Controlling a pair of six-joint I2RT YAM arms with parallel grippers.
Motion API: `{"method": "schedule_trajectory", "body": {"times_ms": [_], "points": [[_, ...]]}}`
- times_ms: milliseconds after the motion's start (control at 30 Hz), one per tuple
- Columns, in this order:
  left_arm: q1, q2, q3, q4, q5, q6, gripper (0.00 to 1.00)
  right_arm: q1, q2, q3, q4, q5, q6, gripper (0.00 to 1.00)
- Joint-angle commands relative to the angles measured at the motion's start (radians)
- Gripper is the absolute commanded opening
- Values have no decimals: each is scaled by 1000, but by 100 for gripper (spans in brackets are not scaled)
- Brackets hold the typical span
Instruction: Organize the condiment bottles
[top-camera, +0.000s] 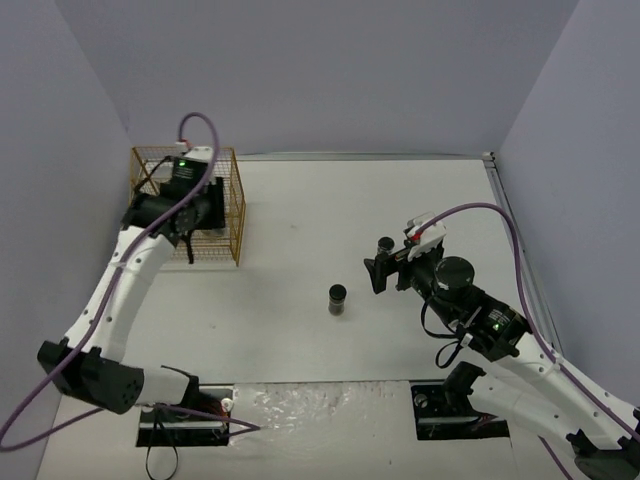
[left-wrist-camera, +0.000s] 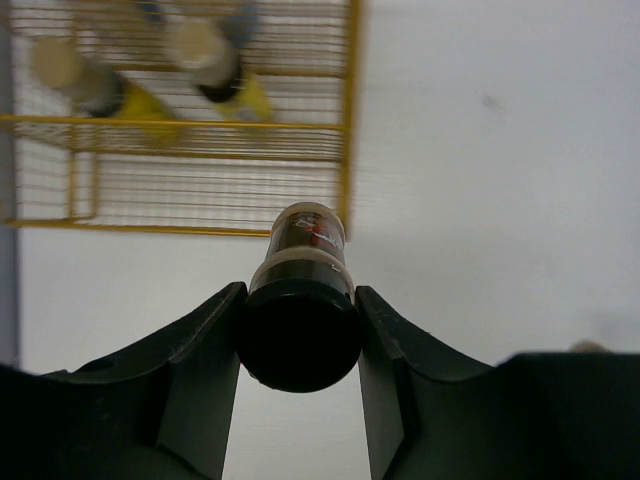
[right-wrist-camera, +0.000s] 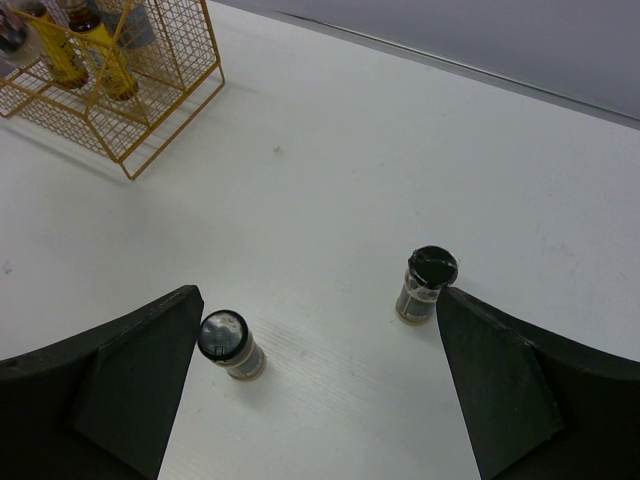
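Left gripper (left-wrist-camera: 300, 335): clenched on a short dark jar (left-wrist-camera: 309, 235), one finger pressed against each side of its black lid.
Held jar, position: lid towards the wrist camera, just in front of the near wall of the yellow wire basket (left-wrist-camera: 200, 120). It does not touch the table.
Held jar, label: band with a red mark, writing too blurred to read.
Right gripper (right-wrist-camera: 318, 300): released, jaws wide with nothing between them, above the white table (right-wrist-camera: 350, 150).
Loose jars: two, dark and black-lidded, upright on the table, well apart. First loose jar (right-wrist-camera: 231, 345) sits near one finger, second loose jar (right-wrist-camera: 428, 285) just beside the other.
Loose jars, labels: too small to read.
Basket contents: slim yellow bottles (right-wrist-camera: 108, 62) standing inside, no legible writing.
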Motion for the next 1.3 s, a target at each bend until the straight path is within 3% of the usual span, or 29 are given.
{"method": "schedule_trajectory", "body": {"times_ms": [0,100,333,600,1067,1267], "points": [[211,-47,40,-35,-3,75,3,-1,-12,16,57,-35,13,100],[378,-23,34,18,99,93,2,1,-11,15,58,-68,21,100],[498,79,86,92,127,129,1,1,-20,9,60,-92,18,100],[566,138,58,188,130,171,1,1,-12,10,62,-102,13,100],[573,244,0,236,158,178,1,1,-8,2,65,-95,17,100],[573,284,-24,243,142,161,7,0,-8,2,65,-88,16,100]]}}
